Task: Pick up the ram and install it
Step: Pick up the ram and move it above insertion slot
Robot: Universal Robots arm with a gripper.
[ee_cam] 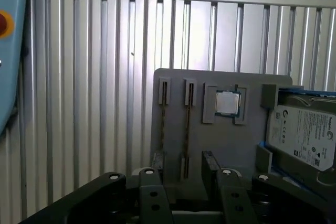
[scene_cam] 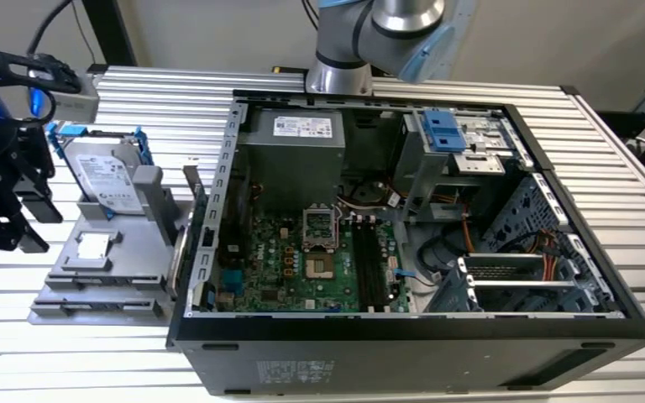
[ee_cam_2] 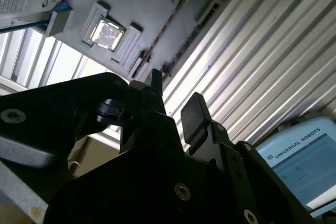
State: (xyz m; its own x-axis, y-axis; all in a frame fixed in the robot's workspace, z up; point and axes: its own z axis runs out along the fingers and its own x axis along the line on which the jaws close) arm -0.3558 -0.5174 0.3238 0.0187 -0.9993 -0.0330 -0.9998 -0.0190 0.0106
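Hovering at the exterior view's left, the gripper [scene_cam: 28,222] holds its fingers [ee_cam: 210,169] wide apart, empty; below, in the first wrist view, the ram [ee_cam: 187,124] stands edge-up in the grey holder tray [scene_cam: 132,248]; hard drive [scene_cam: 110,176] beside; open computer case [scene_cam: 412,210] rightmost.

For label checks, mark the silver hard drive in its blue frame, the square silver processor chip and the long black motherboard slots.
hard drive [scene_cam: 107,178]: exterior view, label face.
processor chip [ee_cam: 228,102]: first wrist view, lid centre.
motherboard slots [scene_cam: 368,264]: exterior view, mid-slot.
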